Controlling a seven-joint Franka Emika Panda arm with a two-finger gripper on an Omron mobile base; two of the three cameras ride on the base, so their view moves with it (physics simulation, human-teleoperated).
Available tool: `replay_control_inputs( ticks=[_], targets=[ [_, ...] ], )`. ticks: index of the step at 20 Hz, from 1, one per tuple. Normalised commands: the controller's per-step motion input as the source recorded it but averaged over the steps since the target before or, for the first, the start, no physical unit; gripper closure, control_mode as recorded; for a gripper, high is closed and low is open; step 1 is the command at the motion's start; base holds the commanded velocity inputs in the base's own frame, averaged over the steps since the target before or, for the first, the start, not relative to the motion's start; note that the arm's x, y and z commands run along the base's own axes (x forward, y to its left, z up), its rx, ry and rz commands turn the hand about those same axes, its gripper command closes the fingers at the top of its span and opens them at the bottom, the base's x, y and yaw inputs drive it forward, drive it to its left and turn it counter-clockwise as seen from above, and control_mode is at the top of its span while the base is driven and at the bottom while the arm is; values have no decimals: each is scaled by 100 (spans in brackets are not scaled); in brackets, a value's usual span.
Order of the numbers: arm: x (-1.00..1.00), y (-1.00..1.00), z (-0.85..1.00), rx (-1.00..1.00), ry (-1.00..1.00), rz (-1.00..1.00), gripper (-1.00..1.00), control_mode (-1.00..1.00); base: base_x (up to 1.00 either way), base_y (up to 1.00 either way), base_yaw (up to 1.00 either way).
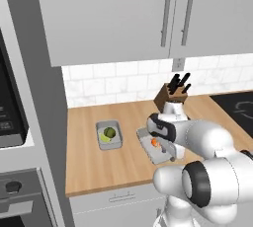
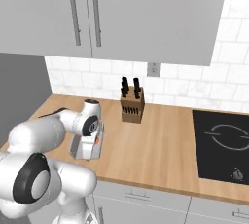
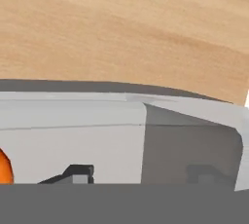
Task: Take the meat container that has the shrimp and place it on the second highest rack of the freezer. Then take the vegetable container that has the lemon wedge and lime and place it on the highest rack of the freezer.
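Meat container [image 1: 154,148] directly under the end effector [image 1: 167,153], on the desk [image 1: 94,162], long axis running away from the robot; shrimp [image 1: 154,142] just beside the fingertips [image 3: 78,173], one tip inside the tray, near its wall. Jaws partly spread over the rim, grip not yet sure. Arm folded low, wrist pointing down. Vegetable container [image 1: 109,134] off to the left
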Motion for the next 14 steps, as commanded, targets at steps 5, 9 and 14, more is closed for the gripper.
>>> replay_control_inputs(
  ticks=[5,9,14],
  targets=[
    [-97,5,-89,-5,-28,-5,100,-100,0,0,0],
    [-76,-21,-33,1,-12,15,100,-100,0,0,0],
    [-10,-26,54,3,-2,26,100,-100,0,0,0]
  ],
)
